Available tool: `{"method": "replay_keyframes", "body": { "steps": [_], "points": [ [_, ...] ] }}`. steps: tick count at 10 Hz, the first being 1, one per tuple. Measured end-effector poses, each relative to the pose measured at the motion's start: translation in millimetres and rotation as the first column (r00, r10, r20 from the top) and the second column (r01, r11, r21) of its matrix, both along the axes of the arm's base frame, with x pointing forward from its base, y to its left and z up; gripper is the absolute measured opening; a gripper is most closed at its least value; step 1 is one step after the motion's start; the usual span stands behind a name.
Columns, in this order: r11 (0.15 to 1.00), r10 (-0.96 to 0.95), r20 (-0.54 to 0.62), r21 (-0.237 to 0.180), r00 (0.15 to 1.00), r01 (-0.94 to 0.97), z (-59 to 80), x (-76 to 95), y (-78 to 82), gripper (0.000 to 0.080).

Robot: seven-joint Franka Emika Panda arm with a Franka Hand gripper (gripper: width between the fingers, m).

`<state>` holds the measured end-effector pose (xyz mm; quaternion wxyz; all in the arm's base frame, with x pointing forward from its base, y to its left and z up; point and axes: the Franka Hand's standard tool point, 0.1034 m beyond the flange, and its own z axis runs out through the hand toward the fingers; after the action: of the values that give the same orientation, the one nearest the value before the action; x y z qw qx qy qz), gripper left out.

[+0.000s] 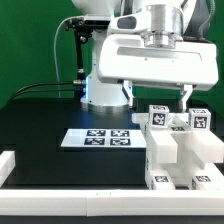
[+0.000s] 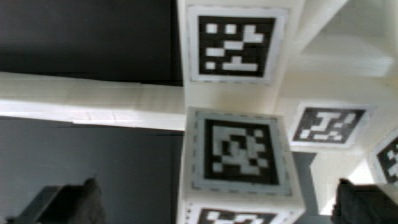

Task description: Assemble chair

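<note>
While the white robot arm's two-finger gripper point(image 1: 158, 97) hangs over the table, its dark fingers point(image 1: 186, 95) are spread wide w/ nothing between them. Chunky matte-white plastic chair assembly point(image 1: 180, 150), blocky and stepped w/ small b&w square tags, sits on the black tabletop point(image 1: 40, 125) at the exterior view's right, directly below the gripper and not gripped. Wrist view is basically all white bars and tags point(image 2: 233, 150) up close, two dark fingertips point(image 2: 63, 205) showing at the frame edge. Flat white marker board point(image 1: 97, 138) lies just beside the chair, toward the exterior view's left.
</note>
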<state>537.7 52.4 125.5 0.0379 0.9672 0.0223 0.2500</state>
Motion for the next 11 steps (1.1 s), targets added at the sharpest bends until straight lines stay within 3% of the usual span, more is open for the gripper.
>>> {"method": "replay_keyframes", "body": {
  "steps": [2,3,6,9,10,11],
  "points": [
    [0.998,-0.030,-0.097,0.047,0.995,0.035,25.1,7.8,-3.1,0.0649],
    [0.997,-0.042,-0.135,0.060,0.990,0.050,27.6,7.5,-0.6,0.0649],
    [0.979,-0.133,-0.425,0.084,0.895,0.185,30.1,5.2,10.7,0.0649],
    [0.977,-0.139,-0.424,0.087,0.895,0.194,28.3,8.8,8.7,0.0649],
    [0.956,-0.189,-0.444,0.119,0.876,0.267,24.4,10.9,1.5,0.0649],
    [0.946,-0.214,-0.455,0.124,0.865,0.300,22.1,16.0,-6.3,0.0649]
  ]
}}
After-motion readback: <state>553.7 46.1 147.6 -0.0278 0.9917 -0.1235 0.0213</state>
